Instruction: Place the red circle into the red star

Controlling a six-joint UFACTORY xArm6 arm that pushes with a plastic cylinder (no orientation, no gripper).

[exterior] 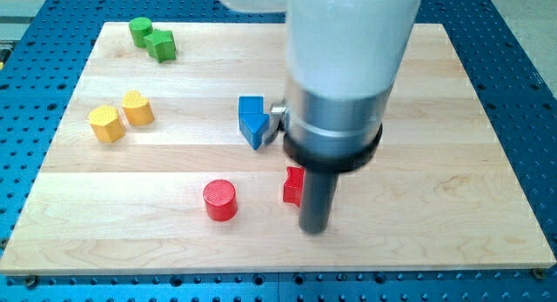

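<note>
No claw on this rig, just a dark rod, so nothing opens, closes or holds anything. My tip [314,229] sits on the surface [435,206] near the front edge, right of centre, touching or just beside the red star [293,186] on that block's right side. Contact is hard to confirm, since the rod hides part of the star.

The red circle [220,200] stands left of the star, near but apart, with a bare gap between them. My tip is on the wrong side for the job: pushing from here would drive the star leftward toward the circle, not the circle into the star. To shove the circle right, my tip likely needs to go round to the circle's left.

Two touching blue blocks [252,120], a cube and a triangle in front of it, lie far and left of the star and next to the arm's silver collar. Two yellow blocks [121,116] sit touching at the left, and two green blocks [152,38] touch at the far left corner, all well apart from the red pair.

Arm pose: vertical, coming down from the top of the view, with a wide white body, silver ring, black clamp, then the rod straight down. It blocks the middle of the surface.
</note>
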